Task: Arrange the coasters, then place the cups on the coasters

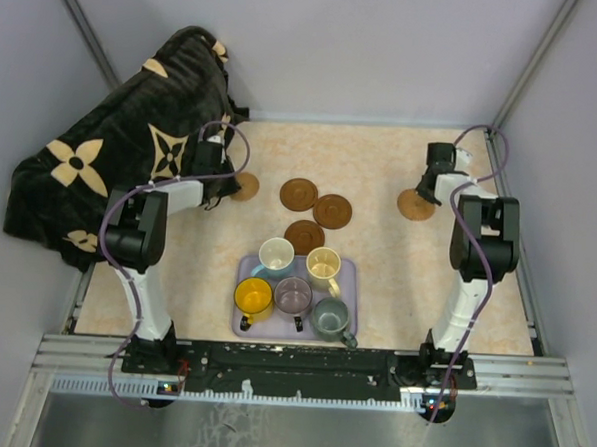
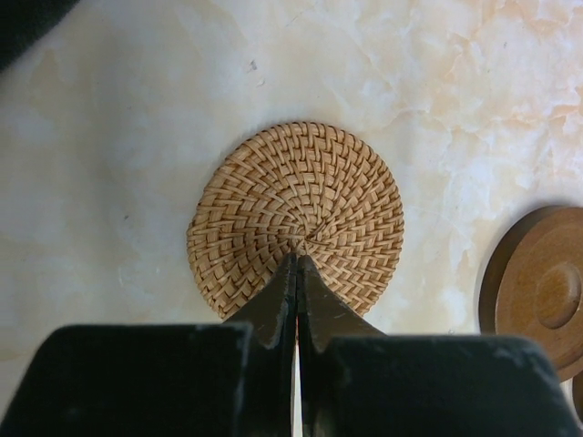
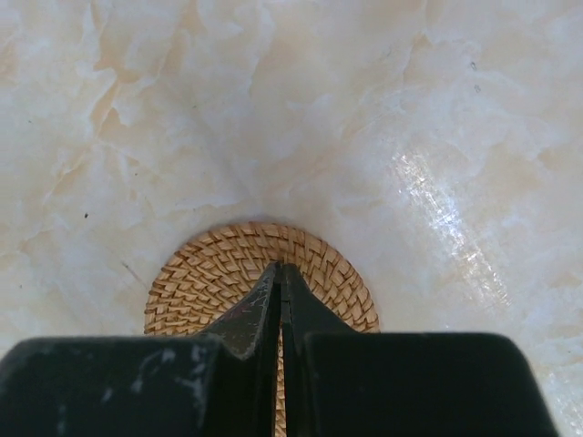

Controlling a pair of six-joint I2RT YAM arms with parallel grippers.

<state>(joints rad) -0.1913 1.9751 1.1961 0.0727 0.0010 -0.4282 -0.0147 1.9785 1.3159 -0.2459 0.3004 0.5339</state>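
left gripper [image 2: 298,266] jaws pinched together, tips over centre of left woven coaster [image 2: 296,196]; 3 dark wooden coasters [image 1: 299,194] clustered mid-table; 5 cups [image 1: 294,295] on lavender tray [image 1: 349,286] just nearer bases; right woven coaster [image 1: 416,205] under right gripper [image 3: 280,271], jaws pinched too; so 5 coasters total

below my left gripper [image 2: 298,259]: glossy cream marbled table [image 2: 109,182] | left of it: black flowered blanket [image 1: 101,163] | beyond: grey walls [image 1: 368,47]

Five cups [image 1: 276,254], three dark coasters [image 1: 299,194], two woven coasters [image 1: 416,205], one tray [image 1: 348,270].
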